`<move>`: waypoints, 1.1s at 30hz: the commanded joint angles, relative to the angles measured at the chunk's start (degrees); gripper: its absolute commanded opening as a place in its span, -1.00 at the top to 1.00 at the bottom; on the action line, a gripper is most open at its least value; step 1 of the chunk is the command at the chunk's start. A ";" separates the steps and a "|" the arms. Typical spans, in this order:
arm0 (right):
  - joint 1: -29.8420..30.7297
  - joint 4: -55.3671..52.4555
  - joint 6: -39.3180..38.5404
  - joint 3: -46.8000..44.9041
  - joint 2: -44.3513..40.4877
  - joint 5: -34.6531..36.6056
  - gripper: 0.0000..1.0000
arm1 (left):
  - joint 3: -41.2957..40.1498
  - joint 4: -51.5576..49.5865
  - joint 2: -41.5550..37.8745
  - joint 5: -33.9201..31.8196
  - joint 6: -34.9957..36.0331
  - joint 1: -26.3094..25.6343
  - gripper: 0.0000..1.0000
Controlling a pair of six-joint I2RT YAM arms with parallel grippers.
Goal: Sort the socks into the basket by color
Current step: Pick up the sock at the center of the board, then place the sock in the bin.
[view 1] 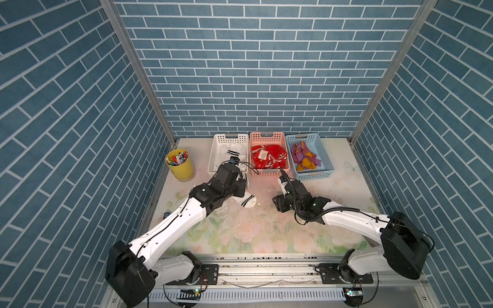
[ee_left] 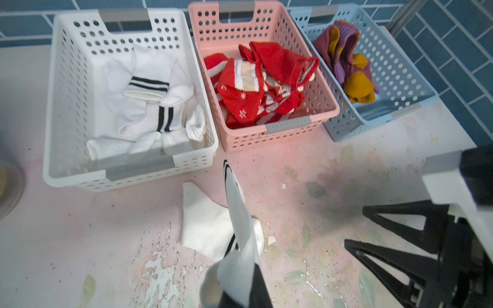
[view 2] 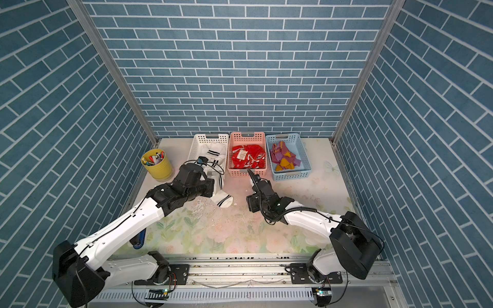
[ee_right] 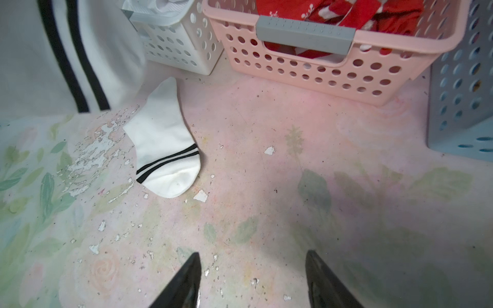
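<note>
- My left gripper (ee_left: 240, 293) is clamped tight on a white sock with black bands. In the left wrist view this held sock (ee_left: 236, 213) bunches between the fingers and stretches away from them, banded end farthest out.
- The held sock hangs from the fingers over the table (ee_right: 266, 208), short of the white basket (ee_left: 138, 168), which sits just ahead of the left gripper.
- Below the left gripper a loose sock (ee_right: 165, 149), also white with two black bands, lies flat on the table. The held sock crosses over it in the wrist view, and I cannot tell whether they touch.
- My right gripper (ee_right: 253, 256) is released, its fingers spread wide with nothing between them, over bare table.
- From the right gripper the loose sock is ahead and to its left, well clear of the fingertips.
- The pink basket (ee_right: 293, 72) is ahead of the right gripper, and the blue basket (ee_right: 458, 80) is ahead and to its right.
- White socks (ee_left: 149, 88) lie in the white basket, red socks (ee_left: 240, 98) in the pink basket, and purple socks (ee_left: 344, 53) with mustard toes in the blue basket.
- In a top view, a yellow cup (view 1: 181, 166) of pens stands well off to the left of the left gripper.
</note>
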 commanded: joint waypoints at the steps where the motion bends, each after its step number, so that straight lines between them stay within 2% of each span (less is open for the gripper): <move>1: -0.04 -0.28 1.46 -0.41 -0.94 0.03 -0.25 | 3.65 -1.46 2.45 -1.93 2.49 2.31 1.00; 12: 0.33 4.21 0.78 1.76 4.54 -6.27 -0.24 | 17.04 2.25 15.96 7.38 4.72 14.58 1.00; 19: 2.69 4.74 -1.31 6.99 10.23 -7.59 -0.29 | 27.38 1.50 26.99 8.73 5.45 18.97 1.00; 29: 3.83 2.96 -3.02 14.35 15.80 -8.10 -0.29 | 37.87 1.71 41.50 16.41 4.38 24.72 0.89; 30: 3.90 2.81 -3.11 14.79 16.24 -8.28 -0.29 | 38.48 1.76 42.55 16.82 4.35 25.11 0.86; 31: 4.03 2.63 -3.18 15.36 16.73 -8.19 -0.29 | 38.89 1.76 43.41 16.59 4.29 25.42 0.72; 33: 4.18 2.43 -3.29 16.33 17.81 -8.50 -0.29 | 39.53 1.23 45.06 16.57 4.04 26.06 0.27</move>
